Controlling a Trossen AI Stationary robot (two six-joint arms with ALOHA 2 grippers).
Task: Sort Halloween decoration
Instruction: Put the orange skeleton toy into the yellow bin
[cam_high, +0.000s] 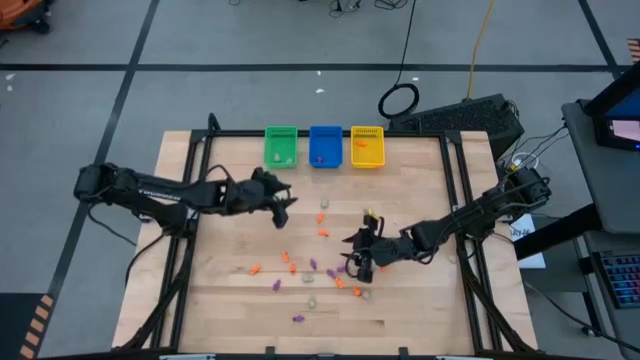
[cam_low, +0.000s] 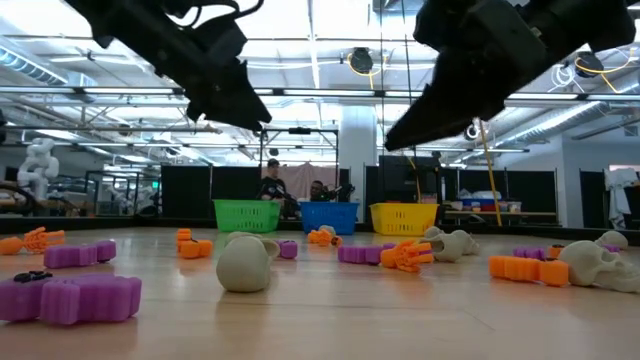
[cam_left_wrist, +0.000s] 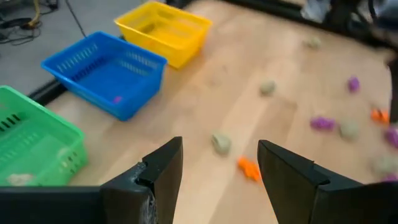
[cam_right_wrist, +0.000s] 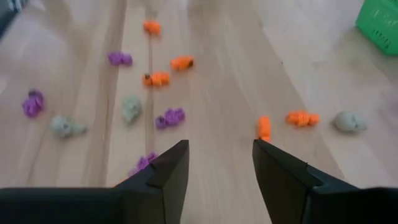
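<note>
The Halloween decoration is a scatter of tiny orange, purple and pale beige trinkets (cam_high: 318, 268) lying on the wooden table's middle and near part. In the low view they sit in a row, among them a beige skull (cam_low: 244, 264). My left gripper (cam_high: 287, 207) hovers open and empty above the table, near side of the green bin; a beige trinket (cam_left_wrist: 221, 144) and an orange one (cam_left_wrist: 248, 168) lie below it. My right gripper (cam_high: 356, 255) is also open and empty, hovering over the right part of the scatter, with an orange trinket (cam_right_wrist: 264, 127) just ahead of its fingers.
Three small bins stand side by side at the table's far edge: green (cam_high: 281, 146), blue (cam_high: 325, 146) and yellow (cam_high: 367, 146), each with a trinket or two inside. Black frame rails (cam_high: 190, 230) run along the table's left and right sides. People sit in the room beyond the bins.
</note>
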